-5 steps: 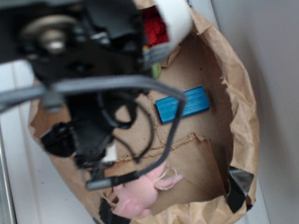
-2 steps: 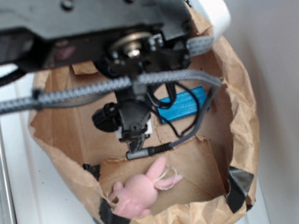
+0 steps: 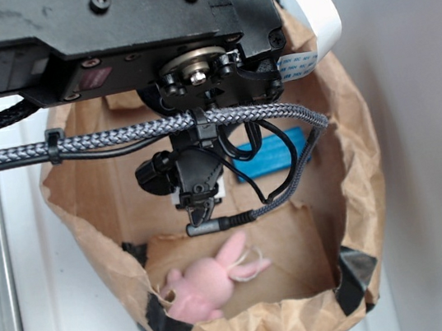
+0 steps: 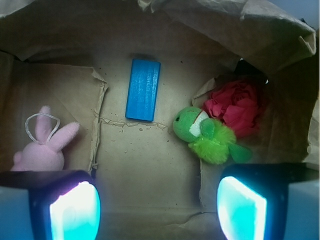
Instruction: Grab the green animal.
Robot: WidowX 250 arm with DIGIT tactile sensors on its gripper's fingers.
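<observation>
End effector [image 4: 157, 210] is wide open, holding nothing. The green animal [image 4: 207, 135] sits near the paper bag's [image 4: 150, 170] right wall, touching the red flower [image 4: 239, 107], ahead-right of the fingers, long axis diagonal.

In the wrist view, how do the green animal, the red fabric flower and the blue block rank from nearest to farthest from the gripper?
1. Green animal: just above the right jaw, nearest the gripper.
2. Red fabric flower: behind the green animal, at the right wall of the paper bag.
3. Blue block: at centre, deepest; its distance is close to the flower's.
</observation>
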